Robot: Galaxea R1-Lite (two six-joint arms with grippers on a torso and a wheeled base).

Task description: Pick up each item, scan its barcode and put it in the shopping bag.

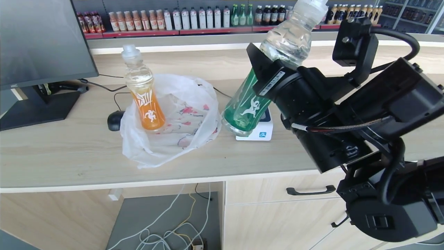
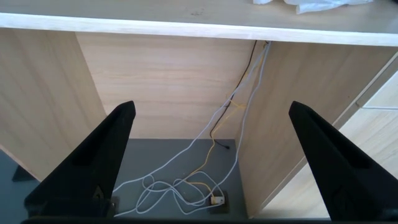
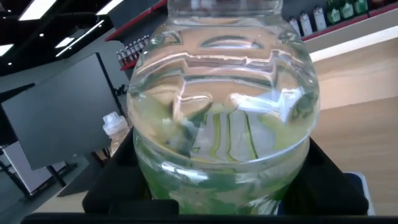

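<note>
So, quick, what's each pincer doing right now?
Left pincer: open, holding nothing.
Right pincer: closed on the green bottle.

Bag [image 1: 194, 114] mouth: orange bottle [image 1: 142, 90] upright in its left half, right half open. Left of bag: mouse [image 1: 114, 121] just beside, monitor [image 1: 41, 38] farther. Right of bag: tilted green bottle [image 1: 255, 100] in right gripper [image 1: 274, 69], above scanner [image 1: 260, 134]. Front of bag: bare counter [image 1: 69, 156].

Head looks down on counter [image 1: 69, 156], left wrist beneath, right wrist seemingly against bottle [image 3: 217, 124]
</note>
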